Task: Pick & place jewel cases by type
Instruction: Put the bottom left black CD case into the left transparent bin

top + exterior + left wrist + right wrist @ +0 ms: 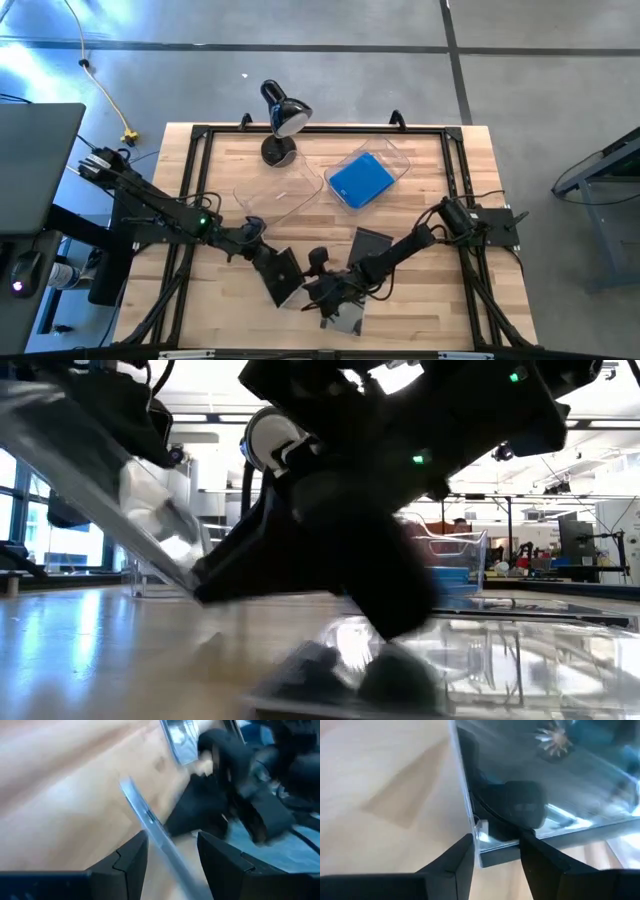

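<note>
Step in hand: grasping, both arms busy near the desk's [420,180] front edge.

Left tool [170,852]: jaws astride the edge of a dark grey jewel case [280,272], which is tilted with 1 edge raised; it looks held.

Right tool [495,851]: fingers on either side of the corner of a clear jewel case [545,795] lying flat, the edge just between them; contact likely, firm grip not confirmed.

Blue jewel case [361,180] sits in a clear bin [400,160] well beyond both tools; a 2nd clear bin [275,195] is beside it.

Next, by judgement: right tool must finish clamping, lift clear, then carry to the grey-type bin without striking the left arm.
</note>
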Controlling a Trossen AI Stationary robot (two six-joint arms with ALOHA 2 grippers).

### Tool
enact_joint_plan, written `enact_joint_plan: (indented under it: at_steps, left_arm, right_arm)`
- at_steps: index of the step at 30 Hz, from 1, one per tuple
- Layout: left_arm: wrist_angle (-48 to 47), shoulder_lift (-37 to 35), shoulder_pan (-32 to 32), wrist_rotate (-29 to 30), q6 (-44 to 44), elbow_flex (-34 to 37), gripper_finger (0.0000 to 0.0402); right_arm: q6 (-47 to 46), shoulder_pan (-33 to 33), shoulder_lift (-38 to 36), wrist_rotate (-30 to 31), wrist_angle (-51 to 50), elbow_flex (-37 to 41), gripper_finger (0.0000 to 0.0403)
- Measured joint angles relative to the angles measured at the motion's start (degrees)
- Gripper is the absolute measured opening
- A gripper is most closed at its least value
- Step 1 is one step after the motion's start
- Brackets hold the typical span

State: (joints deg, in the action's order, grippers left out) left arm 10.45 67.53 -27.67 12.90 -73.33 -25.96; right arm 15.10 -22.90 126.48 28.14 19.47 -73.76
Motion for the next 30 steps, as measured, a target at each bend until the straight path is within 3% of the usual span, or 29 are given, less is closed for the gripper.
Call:
enact_joint_plan:
  at_steps: [7, 9, 13, 18, 22, 28, 30]
  left_arm:
    - [4.21, 0.44, -0.24, -2.19, -2.01, 0.04, 0.0167]
    - [5.04, 0.43, -0.22, -1.94, -1.97, 0.03, 0.0167]
    - [4.75, 0.41, -0.19, -0.56, -0.89, 0.03, 0.0167]
    - [3.43, 0.39, -0.16, -0.20, 0.17, 0.03, 0.0163]
    - [-0.42, 0.37, -0.14, -0.04, 0.60, 0.03, 0.0128]
    - [-2.58, 0.30, -0.14, 0.14, 2.95, 0.03, 0.0029]
    - [-2.55, 0.26, -0.12, 0.14, 3.46, 0.03, 0.0013]
  right_arm:
    - [-3.51, 1.32, -0.48, 11.03, 0.52, -0.39, 0.0139]
    - [-5.62, 1.42, -0.48, 10.52, 0.30, -0.38, 0.0139]
    - [-6.15, 2.32, -0.46, 3.62, 0.06, -0.30, 0.0139]
    - [-6.13, 2.14, -0.44, 5.44, 0.24, -0.25, 0.0139]
    - [-6.13, 2.16, -0.37, 4.93, 0.28, -0.23, 0.0139]
    - [-6.13, 2.10, -0.34, 4.83, 0.11, -0.19, 0.0139]
    - [-6.13, 2.10, -0.31, 4.76, 0.06, -0.19, 0.0139]
